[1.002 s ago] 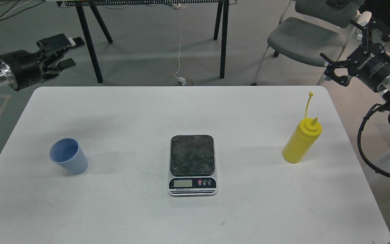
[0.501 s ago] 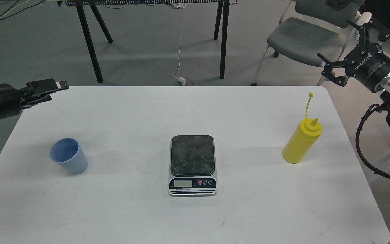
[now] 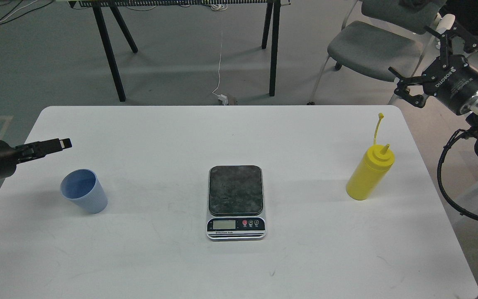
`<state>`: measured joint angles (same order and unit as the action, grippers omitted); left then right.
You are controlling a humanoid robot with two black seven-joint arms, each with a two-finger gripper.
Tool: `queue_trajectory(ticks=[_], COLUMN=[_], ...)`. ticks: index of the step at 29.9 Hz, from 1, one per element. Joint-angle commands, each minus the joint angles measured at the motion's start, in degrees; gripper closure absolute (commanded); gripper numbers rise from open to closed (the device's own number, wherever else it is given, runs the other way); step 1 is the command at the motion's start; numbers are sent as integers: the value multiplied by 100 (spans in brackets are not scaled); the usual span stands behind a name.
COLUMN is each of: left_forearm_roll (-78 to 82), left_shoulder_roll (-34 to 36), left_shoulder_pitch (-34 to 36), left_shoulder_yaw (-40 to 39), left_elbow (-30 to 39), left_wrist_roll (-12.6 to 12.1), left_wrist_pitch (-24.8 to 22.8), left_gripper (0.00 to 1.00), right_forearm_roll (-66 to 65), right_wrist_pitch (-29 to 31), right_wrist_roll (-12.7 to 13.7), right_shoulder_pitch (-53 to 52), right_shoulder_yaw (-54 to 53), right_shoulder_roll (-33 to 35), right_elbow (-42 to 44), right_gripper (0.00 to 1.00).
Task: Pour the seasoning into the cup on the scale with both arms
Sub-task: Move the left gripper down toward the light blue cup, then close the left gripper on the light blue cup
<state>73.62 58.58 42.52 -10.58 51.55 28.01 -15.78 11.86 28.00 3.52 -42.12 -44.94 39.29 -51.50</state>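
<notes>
The light-blue ribbed cup point(image 3: 84, 191) stands upright at the table's left. The scale point(image 3: 235, 202) lies at the table's middle with its dark plate bare. The yellow seasoning bottle point(image 3: 369, 174) stands upright at the right, its cap strap sticking up. My left gripper point(image 3: 62, 143) hovers low over the table's left edge, just above and behind the cup. I see it edge-on, so its fingers cannot be told apart. My right gripper point(image 3: 410, 50) is open and empty, off the table's back right corner, high above and behind the bottle.
The white table point(image 3: 239, 137) has rounded corners. A grey chair point(image 3: 371, 45) stands behind the right corner, close to my right gripper. Black table legs point(image 3: 273, 50) stand on the floor beyond the far edge. A black cable point(image 3: 444, 182) loops off my right arm.
My left gripper has come down and forward from high at the back left to just behind the cup, turning edge-on. My right gripper has barely moved.
</notes>
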Motion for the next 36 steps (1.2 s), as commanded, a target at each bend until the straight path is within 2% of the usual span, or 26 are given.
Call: queue_trajectory(ticks=[1,10,26,29,32,36], left_forearm_roll=[38,267,267,293,372,399], left_shoulder_roll=[57,-13,-329,-338,-329,-329], left_shoulder_pitch=[-199,-613,-859,-886,-886,-886], left_shoulder_yaw=[-5,-5,4,4,117,337], left_elbow=[31,57,40,31,31,-4], left_wrist_roll=[-1,-1,-1,-1,-1,-1], left_wrist_pitch=[14,154,295,427,471,787], left_gripper=[7,7,8,13,23,47], right_forearm_roll=[0,0,-9,-9,-9,-9], right_wrist_pitch=[0,0,0,0,0,0], right_wrist_roll=[0,0,0,0,0,0], right_shoulder_pitch=[2,11,11,20,20,20], right_shoulder_yaw=[2,-15,-15,-15,-15,-24], right_shoulder_roll=[0,0,0,0,0,-26], right_elbow=[0,-9,0,0,0,9], right_gripper=[0,0,0,0,0,0])
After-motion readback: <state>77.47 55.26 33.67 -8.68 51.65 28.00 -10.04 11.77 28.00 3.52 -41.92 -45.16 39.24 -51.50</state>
